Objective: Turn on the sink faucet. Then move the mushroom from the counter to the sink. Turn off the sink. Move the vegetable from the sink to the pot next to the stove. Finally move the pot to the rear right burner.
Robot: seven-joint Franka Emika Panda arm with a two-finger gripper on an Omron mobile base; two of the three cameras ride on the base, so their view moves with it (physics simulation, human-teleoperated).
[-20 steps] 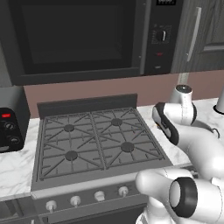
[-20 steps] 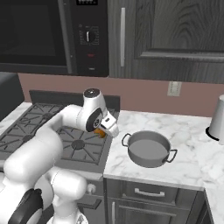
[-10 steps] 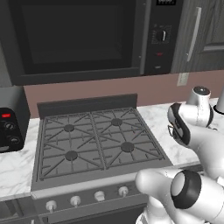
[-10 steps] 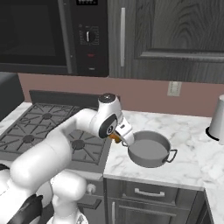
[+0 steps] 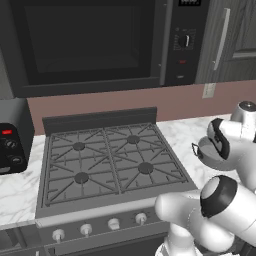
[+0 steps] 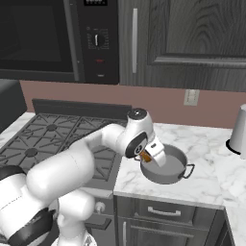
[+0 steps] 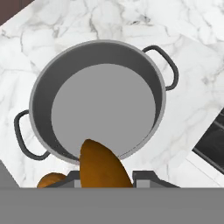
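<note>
Mushroom [image 7: 103, 164], brown, clamped between the two tips of the pincer [image 6: 148, 156] and carried above the near rim of the grey two-handled pot [image 7: 39, 92], which stands empty on the marble table [image 6: 206, 166] just right of the stove [image 5: 107, 165]. The pincer sits over the pot's edge rather than its middle, so a release here, in my judgement, risks the mushroom striking the rim and rolling onto the table. A lower descent could knock the pot wall and shift the pot toward the stove.
</note>
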